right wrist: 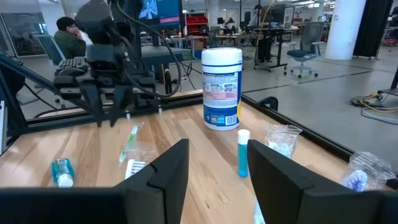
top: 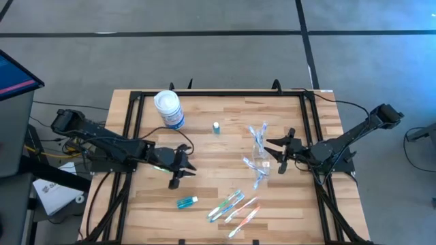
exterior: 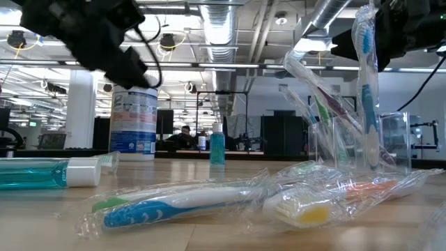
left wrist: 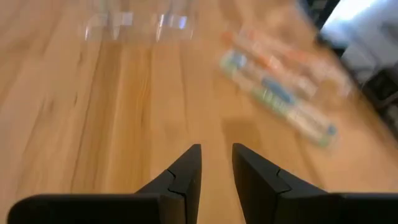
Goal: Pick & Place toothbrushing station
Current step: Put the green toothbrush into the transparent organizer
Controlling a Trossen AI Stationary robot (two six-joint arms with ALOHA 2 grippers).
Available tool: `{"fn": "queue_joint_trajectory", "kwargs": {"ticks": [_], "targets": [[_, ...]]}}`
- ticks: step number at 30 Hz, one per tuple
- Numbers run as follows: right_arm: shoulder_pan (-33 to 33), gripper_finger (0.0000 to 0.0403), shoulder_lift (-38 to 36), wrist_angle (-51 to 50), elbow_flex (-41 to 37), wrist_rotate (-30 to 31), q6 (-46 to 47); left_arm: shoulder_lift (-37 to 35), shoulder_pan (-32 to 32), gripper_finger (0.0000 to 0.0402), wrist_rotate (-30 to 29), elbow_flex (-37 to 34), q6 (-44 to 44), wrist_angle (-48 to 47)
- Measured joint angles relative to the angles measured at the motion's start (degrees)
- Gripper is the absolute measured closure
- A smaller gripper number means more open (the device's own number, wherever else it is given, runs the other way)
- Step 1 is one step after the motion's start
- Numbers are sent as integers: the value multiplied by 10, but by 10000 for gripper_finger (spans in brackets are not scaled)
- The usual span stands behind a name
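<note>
A small clear cup (top: 259,139) stands right of the table's middle with a few wrapped toothbrushes (exterior: 364,84) leaning in it. More wrapped toothbrushes (top: 231,206) lie flat near the front edge. One teal tube (top: 187,201) lies on its side at the front left; a smaller one (top: 216,127) stands upright at mid-table. My left gripper (top: 185,167) hovers left of centre, tipped down, open by a narrow gap (left wrist: 216,163). My right gripper (top: 278,153) stands level just right of the cup, open and empty (right wrist: 217,168).
A white canister with a blue label (top: 168,109) stands at the back left. A black frame (top: 204,94) runs round the wooden table top. Bare wood lies between my left gripper and the cup. A person sits in the room beyond the table (right wrist: 68,34).
</note>
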Motion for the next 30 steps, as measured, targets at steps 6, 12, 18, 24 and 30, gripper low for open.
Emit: {"fn": "queue_joint_trajectory", "kwargs": {"ticks": [6, 12, 18, 24, 30], "targets": [[0, 250, 0, 0, 0, 0, 0, -2, 1, 316, -15, -1, -17, -118], [0, 254, 0, 0, 0, 0, 0, 0, 1, 315, -27, -1, -30, -161], [0, 257, 0, 0, 0, 0, 0, 0, 1, 285, -23, -1, -48, -212], [0, 259, 0, 0, 0, 0, 0, 0, 0, 236, -23, -1, -49, -226], [0, 262, 0, 0, 0, 0, 0, 0, 0, 216, -25, -2, -67, -252]]}}
